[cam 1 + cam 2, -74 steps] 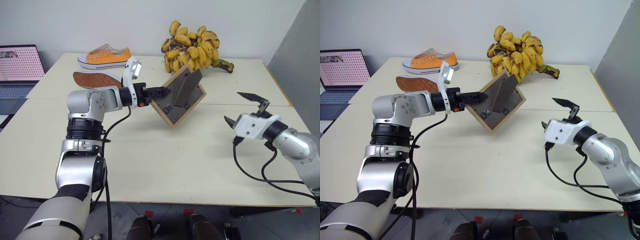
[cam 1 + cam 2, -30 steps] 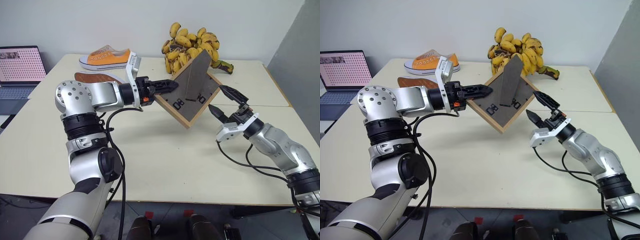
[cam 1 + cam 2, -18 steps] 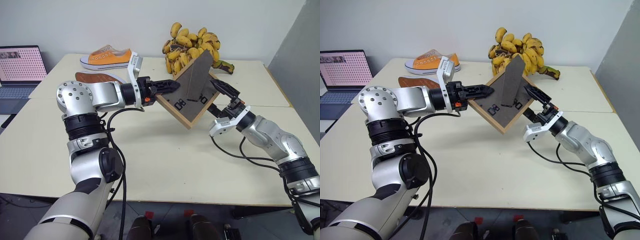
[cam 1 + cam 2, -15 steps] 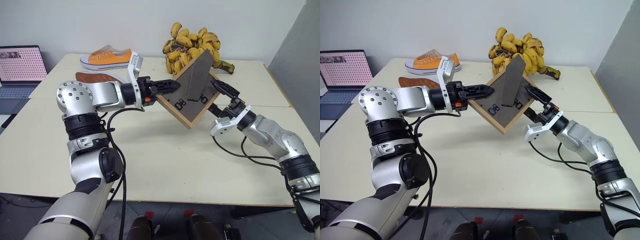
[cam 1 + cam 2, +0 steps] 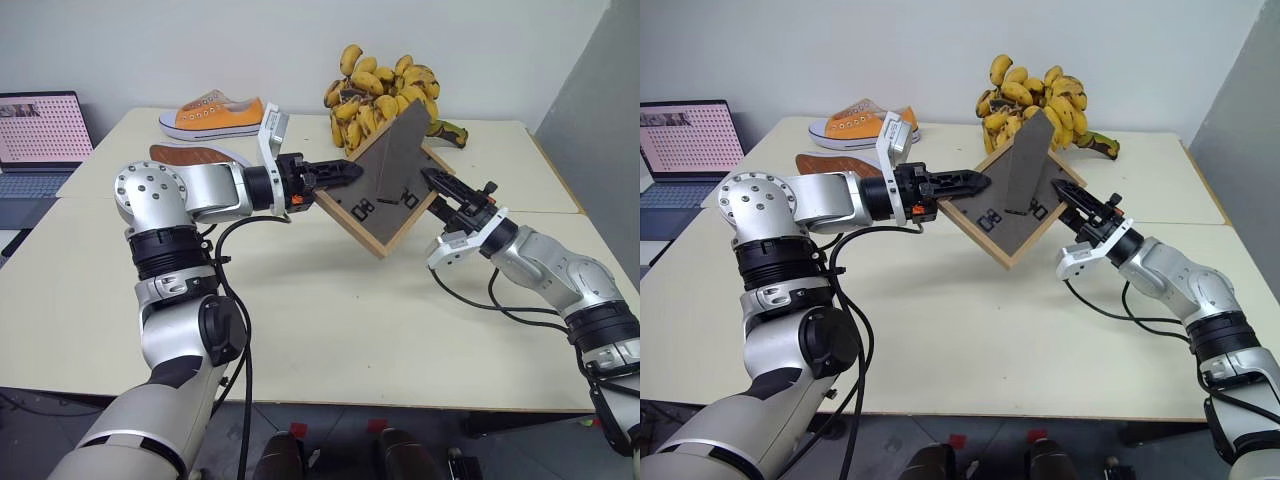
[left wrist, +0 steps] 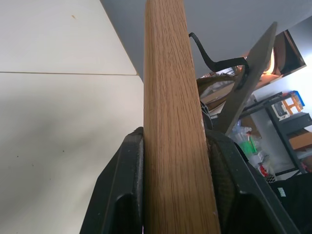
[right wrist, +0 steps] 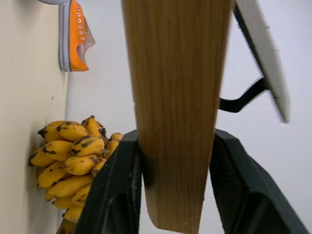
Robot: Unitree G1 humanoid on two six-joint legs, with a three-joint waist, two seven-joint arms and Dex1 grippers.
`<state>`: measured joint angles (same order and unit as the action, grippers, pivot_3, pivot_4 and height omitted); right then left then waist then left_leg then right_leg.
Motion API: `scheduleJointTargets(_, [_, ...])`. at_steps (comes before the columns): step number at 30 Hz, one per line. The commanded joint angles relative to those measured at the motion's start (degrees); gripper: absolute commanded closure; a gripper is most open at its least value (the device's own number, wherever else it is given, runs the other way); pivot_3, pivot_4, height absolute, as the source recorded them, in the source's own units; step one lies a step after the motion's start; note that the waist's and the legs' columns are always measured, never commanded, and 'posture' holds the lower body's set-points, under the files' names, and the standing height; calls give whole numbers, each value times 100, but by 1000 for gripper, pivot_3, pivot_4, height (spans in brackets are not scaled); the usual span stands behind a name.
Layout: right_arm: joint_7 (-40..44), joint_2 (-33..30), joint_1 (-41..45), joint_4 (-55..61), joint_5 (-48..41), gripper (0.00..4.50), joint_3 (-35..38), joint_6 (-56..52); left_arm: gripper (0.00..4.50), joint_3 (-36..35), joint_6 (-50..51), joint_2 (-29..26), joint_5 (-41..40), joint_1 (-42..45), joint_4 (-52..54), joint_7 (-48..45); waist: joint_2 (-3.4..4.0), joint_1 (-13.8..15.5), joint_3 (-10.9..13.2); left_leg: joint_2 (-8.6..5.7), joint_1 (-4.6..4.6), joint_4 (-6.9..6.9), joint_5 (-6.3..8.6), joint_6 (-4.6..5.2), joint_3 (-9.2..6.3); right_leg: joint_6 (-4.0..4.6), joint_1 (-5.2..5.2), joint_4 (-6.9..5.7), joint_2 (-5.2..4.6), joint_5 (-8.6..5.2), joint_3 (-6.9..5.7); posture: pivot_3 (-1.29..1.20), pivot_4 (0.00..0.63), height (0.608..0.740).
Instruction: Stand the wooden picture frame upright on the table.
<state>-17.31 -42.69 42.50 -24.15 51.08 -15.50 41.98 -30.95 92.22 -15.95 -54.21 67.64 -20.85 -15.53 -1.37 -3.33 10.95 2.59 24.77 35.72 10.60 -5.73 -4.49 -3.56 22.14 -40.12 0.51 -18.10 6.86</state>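
Wooden picture frame (image 5: 383, 195) is what we are carrying between both arms, clear of the worktop (image 5: 300, 330) and tipped on its corner like a diamond, grey back panel toward us. Our left end effector (image 5: 340, 172) is pinching the frame's upper-left rail, fingers (image 6: 122, 195) pressed against both faces of the wood. Our right end effector (image 5: 1072, 200) is clamping the opposite, right-hand rail, and its pads (image 7: 122, 185) are sitting tight either side of the wood too. So we are gripping from both flanks, each end effector closed on the frame's edge and neither nearer than the other.

Going outward from those grips, the frame is lying between the two, its lowest corner pointing down toward the worktop but well above it. The prop leg (image 5: 392, 150) is swinging out from the back panel and rising toward the bananas (image 5: 385, 85) behind. We are judging that the coming move turns on this tilt: the frame is riding corner-down, not edge-down, so we are needing to roll it between the two grips until one long rail is running level with the worktop, prop leg trailing behind, before we lower. The open worktop straight below looks free for that; the orange shoe (image 5: 210, 112) is lying well apart to the left.
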Motion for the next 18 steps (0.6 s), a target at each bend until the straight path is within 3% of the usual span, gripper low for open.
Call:
scheduleJointTargets(1, [-36,-67,182,71,14,3158,15,35,3173,-8,28,-30,-307,93,219,-15,0,0,0,0,0,0,0,0,0,0,0,0,0,0,0,0,150,740])
scheduleJointTargets(18, [-28,-86,236,103,27,3219,11,-31,3173,153,-15,-34,-111,106,357,-127,0,0,0,0,0,0,0,0,0,0,0,0,0,0,0,0,150,740])
